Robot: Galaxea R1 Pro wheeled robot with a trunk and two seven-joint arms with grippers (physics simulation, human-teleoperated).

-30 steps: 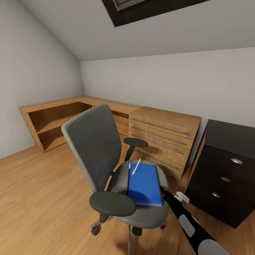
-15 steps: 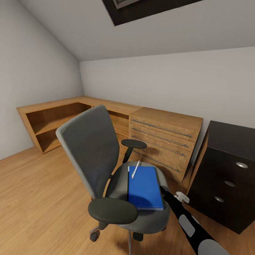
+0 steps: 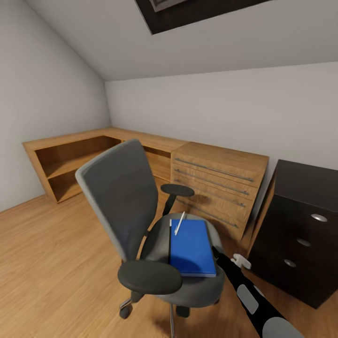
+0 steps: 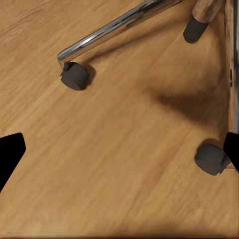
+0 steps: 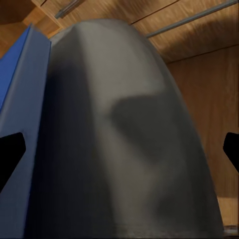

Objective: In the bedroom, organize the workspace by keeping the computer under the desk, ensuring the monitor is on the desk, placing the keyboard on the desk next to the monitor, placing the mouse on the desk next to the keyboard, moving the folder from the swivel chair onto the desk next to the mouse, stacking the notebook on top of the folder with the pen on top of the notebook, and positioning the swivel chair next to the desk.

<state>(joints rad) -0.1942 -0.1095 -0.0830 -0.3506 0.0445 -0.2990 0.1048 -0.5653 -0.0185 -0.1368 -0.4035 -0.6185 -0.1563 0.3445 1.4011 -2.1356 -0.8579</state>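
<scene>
Folder (image 3: 191,246) work comes first for us: the bright-blue folder lies flat on the seat of the swivel chair (image 3: 123,197), with the pen (image 3: 179,223) resting across its far-left corner. No notebook lies there. Our right arm (image 3: 244,288) reaches low from the near right, and its right gripper (image 5: 119,159) sits just beside the seat's right edge, jaws spread wide apart with the folder's edge showing to one side; we judge that it is lined up to take the folder from that side. Our left gripper (image 4: 119,159) hangs open-jawed over the wooden floor (image 4: 114,164) near the chair's castors (image 4: 74,77), out of the way. The black cabinet's dark drawers (image 3: 300,234) stand to the right, near enough for a short carry.
</scene>
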